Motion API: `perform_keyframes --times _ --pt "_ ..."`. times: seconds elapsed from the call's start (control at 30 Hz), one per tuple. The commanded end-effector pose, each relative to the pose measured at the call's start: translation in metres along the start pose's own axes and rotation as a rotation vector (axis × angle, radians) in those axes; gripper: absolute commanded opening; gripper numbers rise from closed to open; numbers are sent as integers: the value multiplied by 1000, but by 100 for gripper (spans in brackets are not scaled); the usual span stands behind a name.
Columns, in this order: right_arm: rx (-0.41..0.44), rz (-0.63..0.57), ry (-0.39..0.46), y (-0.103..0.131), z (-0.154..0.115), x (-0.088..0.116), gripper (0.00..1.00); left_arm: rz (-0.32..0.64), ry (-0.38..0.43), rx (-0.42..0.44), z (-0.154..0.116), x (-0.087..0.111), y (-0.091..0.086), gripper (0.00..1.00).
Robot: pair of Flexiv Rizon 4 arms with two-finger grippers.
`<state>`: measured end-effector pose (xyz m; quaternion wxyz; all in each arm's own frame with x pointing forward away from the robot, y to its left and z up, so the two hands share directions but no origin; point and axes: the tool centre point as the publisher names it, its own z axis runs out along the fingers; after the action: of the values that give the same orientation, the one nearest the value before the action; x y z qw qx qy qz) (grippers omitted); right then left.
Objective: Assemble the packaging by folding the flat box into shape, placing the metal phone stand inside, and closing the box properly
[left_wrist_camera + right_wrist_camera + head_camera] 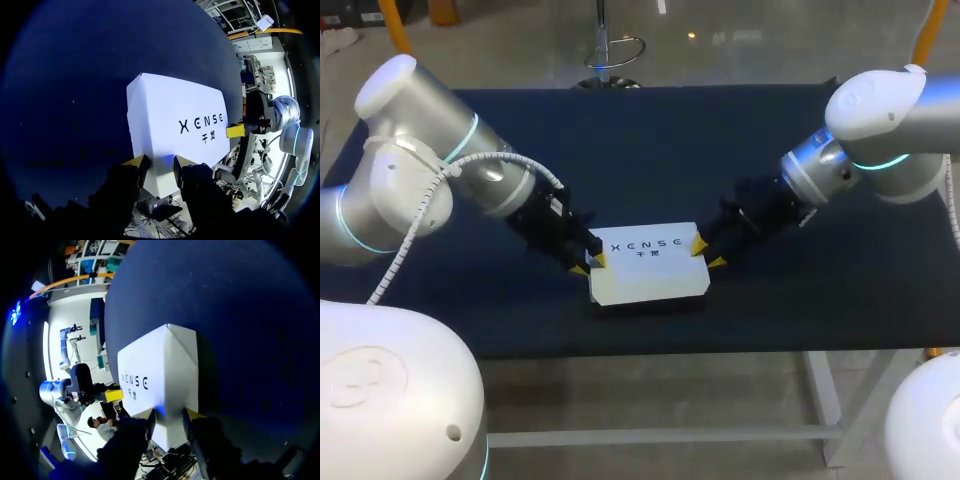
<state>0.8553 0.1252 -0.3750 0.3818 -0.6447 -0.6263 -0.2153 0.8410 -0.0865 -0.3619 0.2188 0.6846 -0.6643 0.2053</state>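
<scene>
A white closed-looking box point(645, 265) with dark lettering on its top lies near the front middle of the dark blue table point(670, 140). My left gripper point(590, 264) holds its left end, and in the left wrist view the box point(175, 115) sits pinched between the two yellow tips of the left gripper point(159, 164). At the opposite end my right gripper point(708, 252) grips the box point(160, 365), whose near edge lies between the tips of the right gripper point(171, 416). No metal phone stand shows in any view.
Dark blue cloth covers the whole tabletop, with bare room behind and to both sides of the box. The table's front edge point(650, 345) runs close below the box.
</scene>
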Motion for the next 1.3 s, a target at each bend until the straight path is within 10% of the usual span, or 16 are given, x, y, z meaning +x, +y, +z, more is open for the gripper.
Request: perform_keyframes --times 0.03,1.3 --pt "57 13 5 10 9 10 40 -6 -6 -33 5 14 -7 38" --pt "153 82 -3 11 3 22 38 -98 14 -244 -9 19 -19 40"
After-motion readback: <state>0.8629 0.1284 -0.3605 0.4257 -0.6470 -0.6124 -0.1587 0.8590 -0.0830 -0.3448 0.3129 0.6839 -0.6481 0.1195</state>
